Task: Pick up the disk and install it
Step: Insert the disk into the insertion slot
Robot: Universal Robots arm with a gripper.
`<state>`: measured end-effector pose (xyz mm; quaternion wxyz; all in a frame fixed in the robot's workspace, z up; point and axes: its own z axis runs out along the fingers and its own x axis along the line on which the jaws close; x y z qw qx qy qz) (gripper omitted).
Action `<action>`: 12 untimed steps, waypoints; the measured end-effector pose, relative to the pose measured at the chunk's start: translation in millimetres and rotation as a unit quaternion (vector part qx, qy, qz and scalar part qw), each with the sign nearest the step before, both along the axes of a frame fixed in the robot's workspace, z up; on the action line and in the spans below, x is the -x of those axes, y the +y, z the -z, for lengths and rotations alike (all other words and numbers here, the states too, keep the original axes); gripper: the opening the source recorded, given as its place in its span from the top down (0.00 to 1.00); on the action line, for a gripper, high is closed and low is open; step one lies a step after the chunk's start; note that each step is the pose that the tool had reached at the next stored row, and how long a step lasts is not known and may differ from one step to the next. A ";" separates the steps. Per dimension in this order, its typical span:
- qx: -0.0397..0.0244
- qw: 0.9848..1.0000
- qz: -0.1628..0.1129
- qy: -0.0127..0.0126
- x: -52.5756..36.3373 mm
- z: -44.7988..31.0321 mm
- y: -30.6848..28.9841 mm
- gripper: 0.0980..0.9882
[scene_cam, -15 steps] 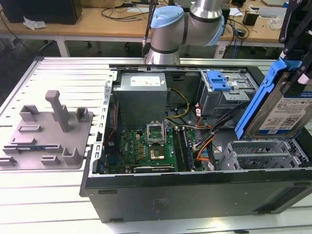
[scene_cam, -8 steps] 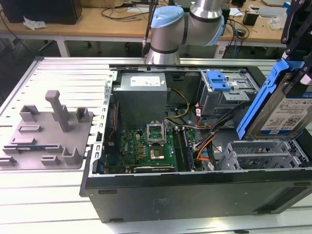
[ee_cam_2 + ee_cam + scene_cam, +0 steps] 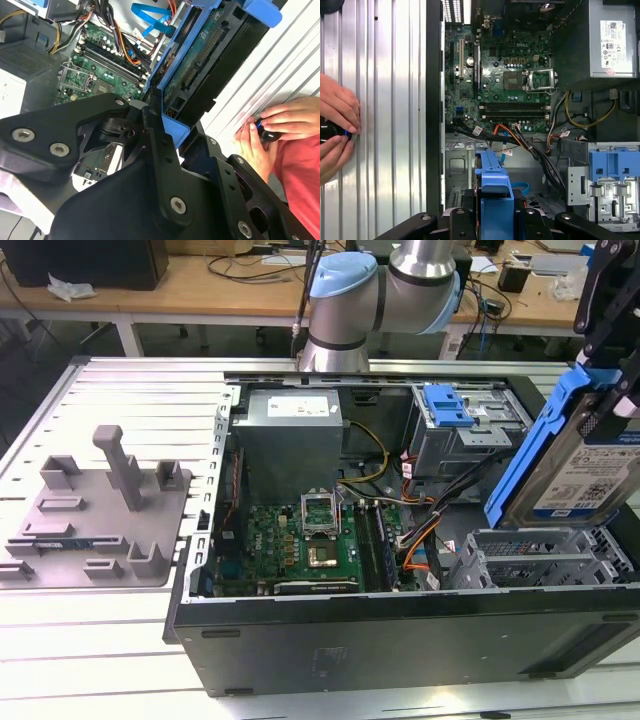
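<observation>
**Disk held above the open case**

Exterior view: fingers [image 3: 597,412] clamp the disk [image 3: 585,465] upright over the drive cage [image 3: 545,560]; keeping it square to the cage seems wise.
Second wrist view: adds its circuit-board face; a person's hands [image 3: 270,125] rest on the counter [image 3: 280,65].
First wrist view: the carrier edge-on over the drive-cage end of the case.

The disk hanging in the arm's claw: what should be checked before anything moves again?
1. Grip: the gripper is shut on the blue rail of the disk: ok.
2. Position: the disk hangs tilted over the open computer case: ok.
3. Metal drive cage under the disk: whether its slot is free, cannot tell.
4. Cables beside that cage: whether they are out of the way, cannot tell.
5. People: a person's hands rest on the ribbed table right beside the case: not ok.
</observation>
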<state>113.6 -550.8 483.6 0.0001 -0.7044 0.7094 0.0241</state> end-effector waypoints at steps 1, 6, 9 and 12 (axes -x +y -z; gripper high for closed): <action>0.000 1.000 -0.001 0.000 0.0 0.5 0.0 0.70; 0.000 1.000 -0.007 0.000 0.0 3.4 0.0 0.70; 0.000 1.000 -0.009 0.000 -0.1 5.4 0.0 0.70; 0.000 1.000 -0.009 0.000 -0.2 6.6 -0.2 0.70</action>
